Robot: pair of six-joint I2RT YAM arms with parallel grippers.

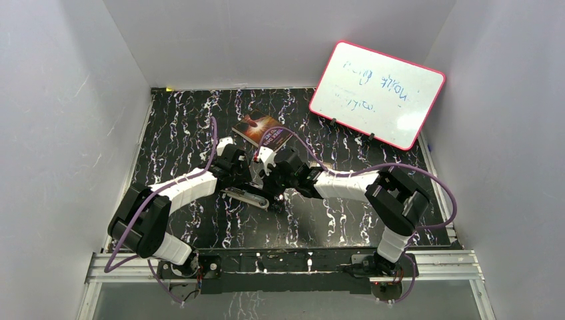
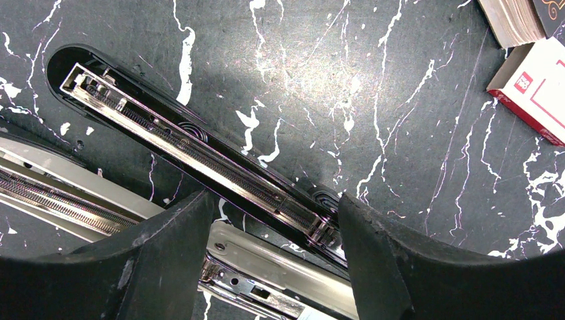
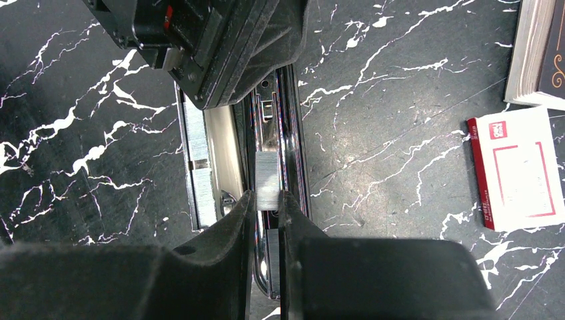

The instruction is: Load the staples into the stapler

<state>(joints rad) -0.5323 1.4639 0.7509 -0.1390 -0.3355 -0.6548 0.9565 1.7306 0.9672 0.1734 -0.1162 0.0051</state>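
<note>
The stapler (image 1: pixel 250 197) lies opened flat on the black marbled table between both arms. In the left wrist view its black top arm (image 2: pixel 200 153) with the spring rail lies beside a second, beige stapler. My left gripper (image 2: pixel 273 200) is open, its fingers straddling the stapler's hinge end. My right gripper (image 3: pixel 266 195) is shut on a short silver-grey strip of staples (image 3: pixel 268 179), held over the stapler's chrome channel (image 3: pixel 274 120). Another ribbed grey strip (image 3: pixel 195 157) lies in the neighbouring rail. The white-and-red staple box (image 3: pixel 516 167) lies to the right, also in the left wrist view (image 2: pixel 533 87).
A paperback book (image 1: pixel 263 130) lies just behind the stapler, its page edge showing in the right wrist view (image 3: pixel 533 47). A pink-rimmed whiteboard (image 1: pixel 376 93) leans at the back right. White walls enclose the table. The left gripper body (image 3: pixel 200 40) hangs over the stapler's far end.
</note>
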